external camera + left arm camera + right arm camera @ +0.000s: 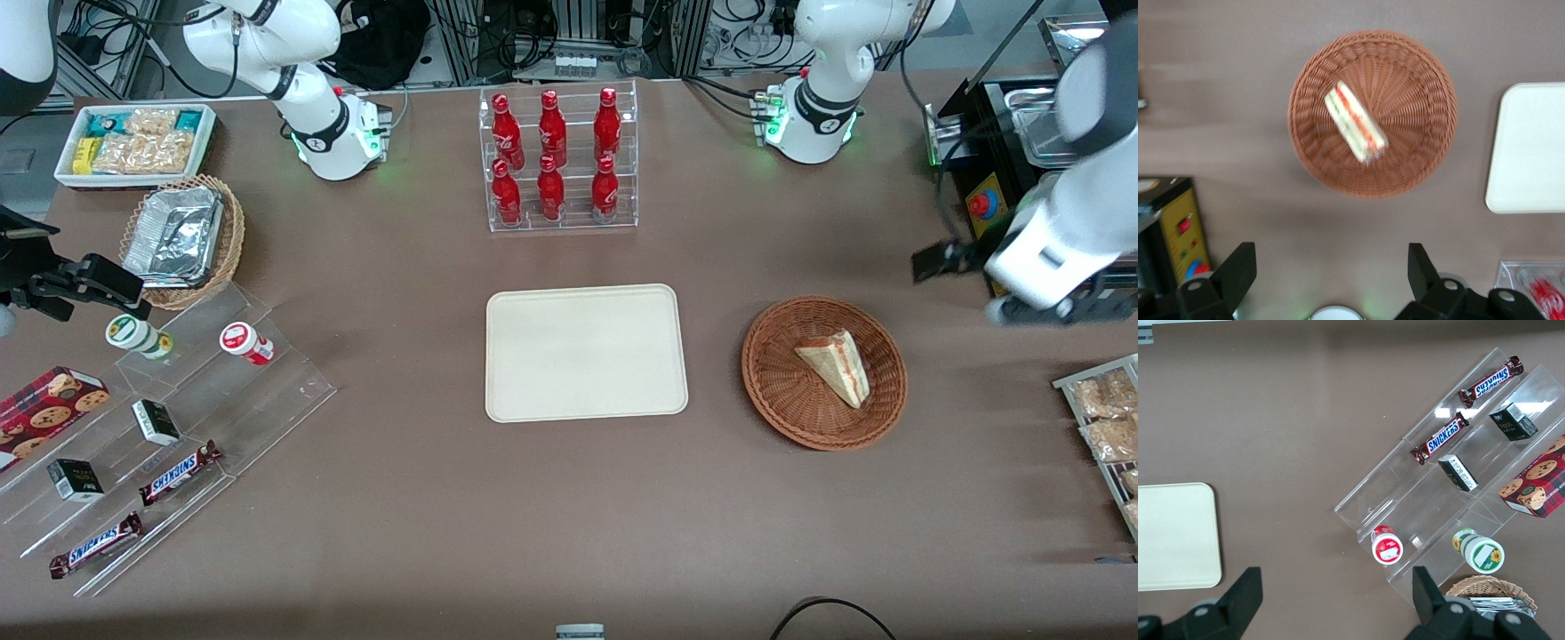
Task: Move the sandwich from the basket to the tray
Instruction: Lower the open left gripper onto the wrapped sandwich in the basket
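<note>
Progress: nothing delivered yet. By my reading every step is still to come: descend, grip, lift, carry over, set down.
Sandwich: the small triangular wedge of pale bread with red and green filling, clear-wrapped (836,364), lies inside the round reddish-brown woven wicker basket (782,404), resting on the weave a little off centre.
Tray: the flat cream-coloured rectangular tray with rounded corners (587,351) sits bare, beside the basket toward the parked arm's end of the table, the two apart with open tabletop between them.
Gripper: the left arm's black two-finger gripper (1331,270) hangs high above the table near the basket, its fingers (1238,267) spread wide with nothing between them, touching nothing.
Long axis: in the front view the wedge runs on a diagonal, from its broad end farther from the camera down to its narrow end nearer the camera.
Pointing: the narrow tip aims toward the front camera and slightly toward the working arm's end; the striped filling edge faces that same end.
Wrist check: the sandwich (1355,122) shows as a slanted strip across the basket (1418,153), with the tray's corner (1528,150) just beside.
</note>
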Robot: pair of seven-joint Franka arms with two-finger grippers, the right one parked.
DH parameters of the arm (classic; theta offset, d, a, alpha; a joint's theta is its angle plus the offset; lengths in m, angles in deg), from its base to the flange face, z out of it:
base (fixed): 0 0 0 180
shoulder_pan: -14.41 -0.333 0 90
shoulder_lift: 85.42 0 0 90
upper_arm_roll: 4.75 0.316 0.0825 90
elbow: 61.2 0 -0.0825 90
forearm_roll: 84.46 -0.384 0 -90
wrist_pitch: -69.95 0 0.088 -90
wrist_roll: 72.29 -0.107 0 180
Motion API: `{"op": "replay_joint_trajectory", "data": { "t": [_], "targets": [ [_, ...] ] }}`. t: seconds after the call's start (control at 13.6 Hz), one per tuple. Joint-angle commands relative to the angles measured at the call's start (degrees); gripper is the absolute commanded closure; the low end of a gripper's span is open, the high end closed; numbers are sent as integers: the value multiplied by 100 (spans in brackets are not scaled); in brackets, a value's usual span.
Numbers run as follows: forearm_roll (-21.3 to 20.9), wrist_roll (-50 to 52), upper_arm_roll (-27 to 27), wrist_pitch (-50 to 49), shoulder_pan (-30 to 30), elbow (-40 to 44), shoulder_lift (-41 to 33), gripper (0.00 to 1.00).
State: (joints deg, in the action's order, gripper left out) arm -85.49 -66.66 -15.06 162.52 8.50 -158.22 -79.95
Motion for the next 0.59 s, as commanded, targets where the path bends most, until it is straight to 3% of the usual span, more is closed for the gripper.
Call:
{"op": "replay_joint_trajectory", "data": {
  "t": [0.0,0.3,0.52],
  "targets": [
    [32,419,12,1354,45,-1279,-257,0],
    [76,1727,-50,3755,45,-2898,-363,0],
    [94,2205,-59,4287,45,-3375,-302,0]
  ]
}}
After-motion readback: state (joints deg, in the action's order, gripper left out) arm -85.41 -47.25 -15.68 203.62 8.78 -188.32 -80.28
